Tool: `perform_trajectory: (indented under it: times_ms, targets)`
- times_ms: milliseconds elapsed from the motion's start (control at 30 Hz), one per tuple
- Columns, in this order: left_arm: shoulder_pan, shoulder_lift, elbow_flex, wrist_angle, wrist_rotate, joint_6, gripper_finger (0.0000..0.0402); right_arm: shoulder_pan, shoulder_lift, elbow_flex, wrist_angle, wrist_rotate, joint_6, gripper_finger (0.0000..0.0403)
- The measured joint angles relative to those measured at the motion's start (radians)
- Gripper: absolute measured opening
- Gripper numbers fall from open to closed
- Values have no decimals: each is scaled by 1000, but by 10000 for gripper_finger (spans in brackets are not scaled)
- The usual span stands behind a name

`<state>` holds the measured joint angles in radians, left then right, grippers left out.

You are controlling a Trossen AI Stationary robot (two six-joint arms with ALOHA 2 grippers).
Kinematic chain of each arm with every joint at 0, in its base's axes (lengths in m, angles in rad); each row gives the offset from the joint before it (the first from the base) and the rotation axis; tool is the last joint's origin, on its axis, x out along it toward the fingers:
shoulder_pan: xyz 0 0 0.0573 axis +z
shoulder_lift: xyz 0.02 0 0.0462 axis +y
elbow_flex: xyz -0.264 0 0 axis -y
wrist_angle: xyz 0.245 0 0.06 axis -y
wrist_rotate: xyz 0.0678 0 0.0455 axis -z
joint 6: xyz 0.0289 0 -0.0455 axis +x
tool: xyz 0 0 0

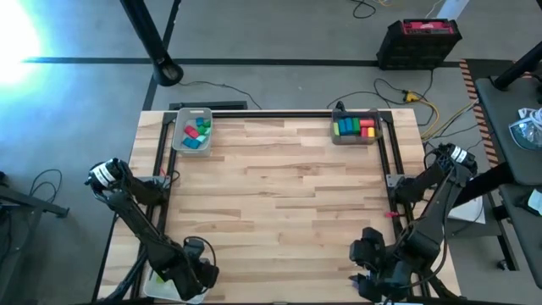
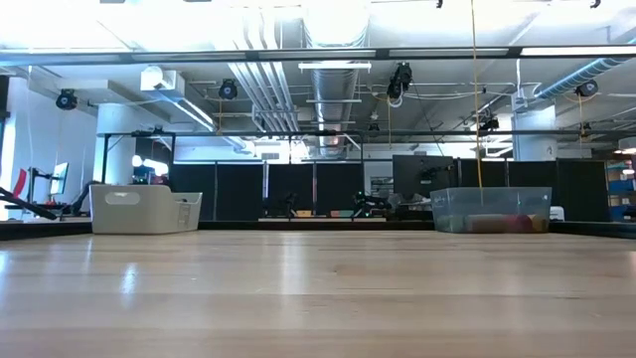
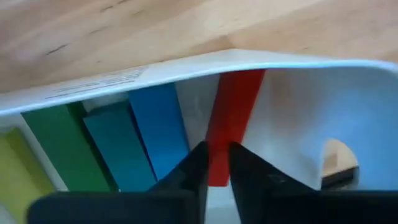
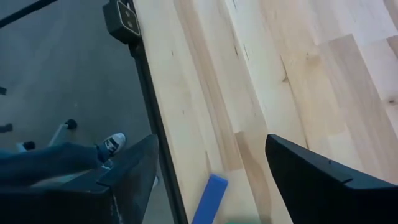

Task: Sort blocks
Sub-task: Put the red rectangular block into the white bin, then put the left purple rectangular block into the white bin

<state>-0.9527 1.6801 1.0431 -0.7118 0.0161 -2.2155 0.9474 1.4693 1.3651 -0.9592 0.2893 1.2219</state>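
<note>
At the table's near left corner, my left gripper (image 1: 199,275) reaches into a white tray (image 3: 298,93) and is shut on a red block (image 3: 231,118). Beside it in that tray lie blue (image 3: 158,124), teal (image 3: 118,146), green (image 3: 59,146) and yellow (image 3: 15,174) bars. My right gripper (image 4: 227,177) hangs open over the near right part of the table (image 4: 273,74). A blue bar (image 4: 210,198) lies flat on the wood below it, between the fingers and apart from them. Neither gripper shows in the low view. My left gripper pinches the red bar between its two fingers (image 3: 198,168), on the bar's long sides at its near end (image 3: 219,163). The fingers lie along the bar. The bar's other end reaches up to the white tray's rim; whether it rests on the tray I cannot tell.
A grey tray (image 1: 178,135) with teal, green, red and blue blocks stands at the far left. A clear tray (image 1: 356,138) with green, yellow and red blocks stands at the far right. The table's black edge rail (image 4: 155,130) runs by my right gripper; a person's shoe (image 4: 112,144) shows on the floor beyond.
</note>
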Motion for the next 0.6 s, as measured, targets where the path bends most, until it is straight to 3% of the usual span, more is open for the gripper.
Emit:
perform_trajectory:
  times_ms: [133, 433, 600]
  targets:
    - [0, 4, -9, -5, 6, -31, 5, 0, 0, 0, 0, 0, -1, 283]
    - [-4, 2, -13, -127, 150, -98, 1, 0, 0, 0, 0, 3, -2, 294]
    - [-4, -2, 47, -119, 97, -78, 0, 0, 0, 0, 0, 2, -2, 291]
